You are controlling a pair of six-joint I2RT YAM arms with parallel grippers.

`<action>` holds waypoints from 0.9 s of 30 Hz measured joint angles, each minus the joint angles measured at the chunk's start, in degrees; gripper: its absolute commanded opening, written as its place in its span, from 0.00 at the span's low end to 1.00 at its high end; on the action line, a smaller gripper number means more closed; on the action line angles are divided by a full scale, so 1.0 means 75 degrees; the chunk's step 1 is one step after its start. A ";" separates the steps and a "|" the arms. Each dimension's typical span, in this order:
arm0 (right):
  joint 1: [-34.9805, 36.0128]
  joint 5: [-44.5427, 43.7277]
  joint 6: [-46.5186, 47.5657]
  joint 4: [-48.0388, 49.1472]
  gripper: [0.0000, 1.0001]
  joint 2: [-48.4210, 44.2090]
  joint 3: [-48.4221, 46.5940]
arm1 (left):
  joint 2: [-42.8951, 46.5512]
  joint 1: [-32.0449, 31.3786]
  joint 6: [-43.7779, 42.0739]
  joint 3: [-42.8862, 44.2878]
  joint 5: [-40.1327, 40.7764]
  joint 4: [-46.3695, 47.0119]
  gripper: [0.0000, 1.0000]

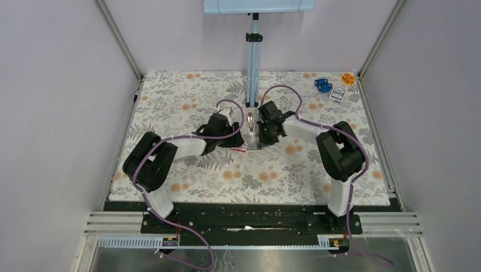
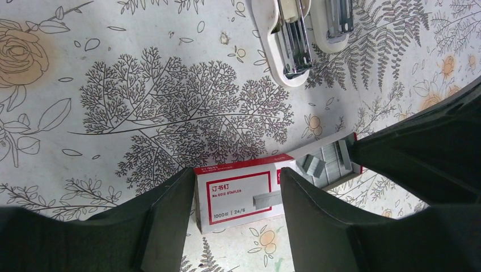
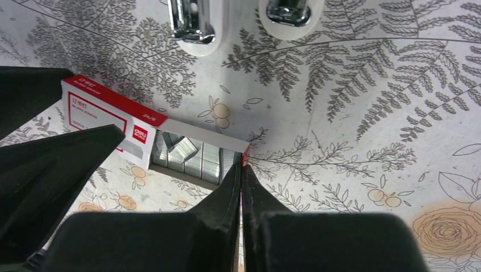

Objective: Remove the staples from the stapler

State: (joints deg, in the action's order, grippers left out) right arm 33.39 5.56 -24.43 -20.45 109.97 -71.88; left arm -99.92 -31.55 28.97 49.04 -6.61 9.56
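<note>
The stapler [image 2: 289, 39] lies hinged open on the surface, just beyond both sets of jaws. Light, stiff and likely to skid, it is best held by its sides. The left jaws stand partly open astride the staple box [image 2: 238, 195]. The right jaws are closed and empty, tips at the box's open drawer [image 3: 187, 156].

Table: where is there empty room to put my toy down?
The near strip of the mat between the left arm and the right arm is bare, as is the far left corner, left of the post. The middle is crowded: stapler, staple box, left gripper, right gripper. The far right corner holds a blue toy and more.
</note>
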 measured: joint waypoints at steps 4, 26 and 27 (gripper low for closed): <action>0.0087 0.0000 -0.0041 -0.0067 0.00 0.0000 -0.0108 | 0.0000 0.0000 0.0000 0.0000 0.0000 0.0000 0.61; 0.0166 -0.0799 -0.0641 -0.0373 0.00 0.0067 -0.0332 | 0.0000 0.0003 0.0003 0.0000 0.0000 0.0000 0.62; 0.0166 -0.0807 -0.0667 -0.0376 0.00 0.0093 -0.0332 | 0.0000 0.0003 0.0003 0.0000 0.0003 -0.0003 0.62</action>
State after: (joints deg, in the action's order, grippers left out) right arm 34.63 -0.49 -29.43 -23.27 110.67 -74.37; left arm -99.92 -31.53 28.99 49.04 -6.59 9.54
